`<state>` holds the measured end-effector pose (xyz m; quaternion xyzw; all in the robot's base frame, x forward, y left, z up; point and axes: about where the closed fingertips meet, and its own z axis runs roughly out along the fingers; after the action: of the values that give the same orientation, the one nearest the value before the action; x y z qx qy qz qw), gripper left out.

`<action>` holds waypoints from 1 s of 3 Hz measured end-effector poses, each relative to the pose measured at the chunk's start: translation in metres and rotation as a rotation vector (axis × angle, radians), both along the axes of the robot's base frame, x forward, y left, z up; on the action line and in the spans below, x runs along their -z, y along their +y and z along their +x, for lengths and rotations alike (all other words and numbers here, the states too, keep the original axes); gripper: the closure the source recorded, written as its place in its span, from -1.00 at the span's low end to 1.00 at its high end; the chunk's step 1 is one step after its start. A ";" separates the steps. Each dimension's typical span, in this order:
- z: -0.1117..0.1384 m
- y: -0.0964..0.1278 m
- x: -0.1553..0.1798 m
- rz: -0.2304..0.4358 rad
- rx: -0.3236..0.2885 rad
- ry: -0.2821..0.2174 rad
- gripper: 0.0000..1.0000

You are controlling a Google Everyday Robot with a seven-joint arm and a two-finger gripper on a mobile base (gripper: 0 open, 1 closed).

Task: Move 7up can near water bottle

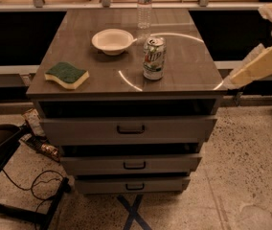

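1 gripper point(256, 67) beside table point(188, 68) edge (jaws: cannot tell), apart from 7up can point(153, 57)

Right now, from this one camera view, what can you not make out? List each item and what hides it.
Tall clear ribbed plastic water bottle: top cut off by the picture's upper edge.
Small silver-white aluminium 7up can: far side turned away from the camera.
Grey drawer cabinet: contents hidden behind drawer fronts.
Pale gripper, right of the cabinet top: its arm is cut off by the right edge.
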<state>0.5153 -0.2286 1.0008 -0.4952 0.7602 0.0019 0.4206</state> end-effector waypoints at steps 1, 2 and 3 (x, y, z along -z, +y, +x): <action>0.037 0.005 -0.008 0.176 0.011 -0.127 -1.00; 0.070 0.013 -0.004 0.340 0.018 -0.208 -1.00; 0.095 0.026 0.010 0.452 0.003 -0.227 -1.00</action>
<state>0.6104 -0.2029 0.9912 -0.3846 0.6888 0.1158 0.6035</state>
